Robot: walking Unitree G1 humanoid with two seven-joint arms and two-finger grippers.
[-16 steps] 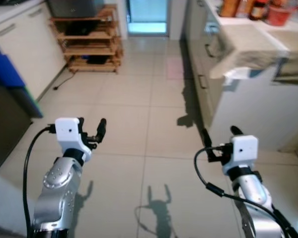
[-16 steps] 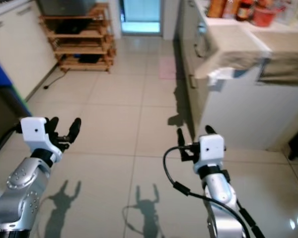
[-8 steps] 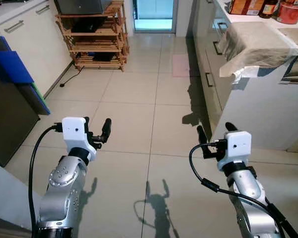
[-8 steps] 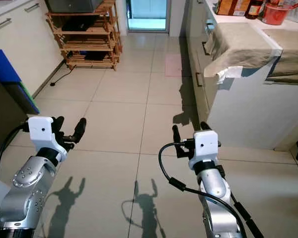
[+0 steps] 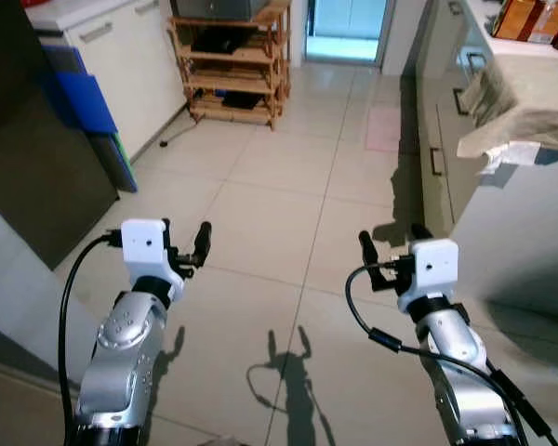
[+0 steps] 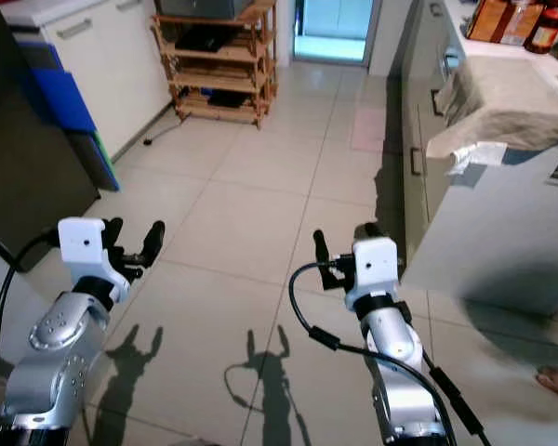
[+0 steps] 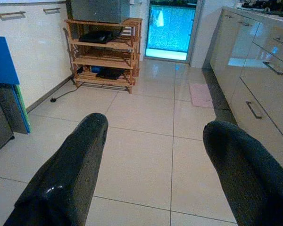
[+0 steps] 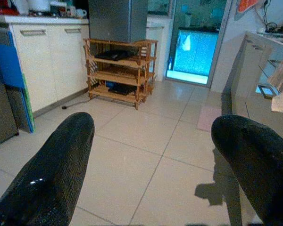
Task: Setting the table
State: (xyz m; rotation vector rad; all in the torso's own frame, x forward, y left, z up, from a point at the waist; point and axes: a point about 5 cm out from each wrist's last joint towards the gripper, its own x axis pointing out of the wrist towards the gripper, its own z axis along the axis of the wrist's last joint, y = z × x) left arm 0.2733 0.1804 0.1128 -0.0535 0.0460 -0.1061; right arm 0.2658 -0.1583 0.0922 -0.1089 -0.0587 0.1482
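Both arms are held out in front of me over a tiled kitchen floor (image 5: 279, 186). My left gripper (image 5: 186, 243) is open with nothing between its black fingers (image 7: 70, 174). My right gripper (image 5: 391, 243) is open and empty too, its fingers (image 8: 47, 174) spread wide. To the right stands a white counter (image 5: 502, 214) with a beige cloth (image 5: 525, 98) draped over its corner. Boxes and bottles (image 5: 530, 19) sit at its back. No tableware can be made out.
A wooden shelf rack (image 5: 228, 56) stands at the back left beside white cabinets (image 5: 121, 65). Blue boards (image 5: 84, 102) lean against a dark appliance (image 5: 37, 158). A lit doorway (image 5: 344, 23) lies straight ahead beyond a pink mat (image 5: 383, 128). A person's foot (image 6: 556, 379) is at the right.
The whole view has shifted: shelf rack and counter now sit further right and the dark appliance looms larger on the left. Both arms keep the same pose, grippers still open.
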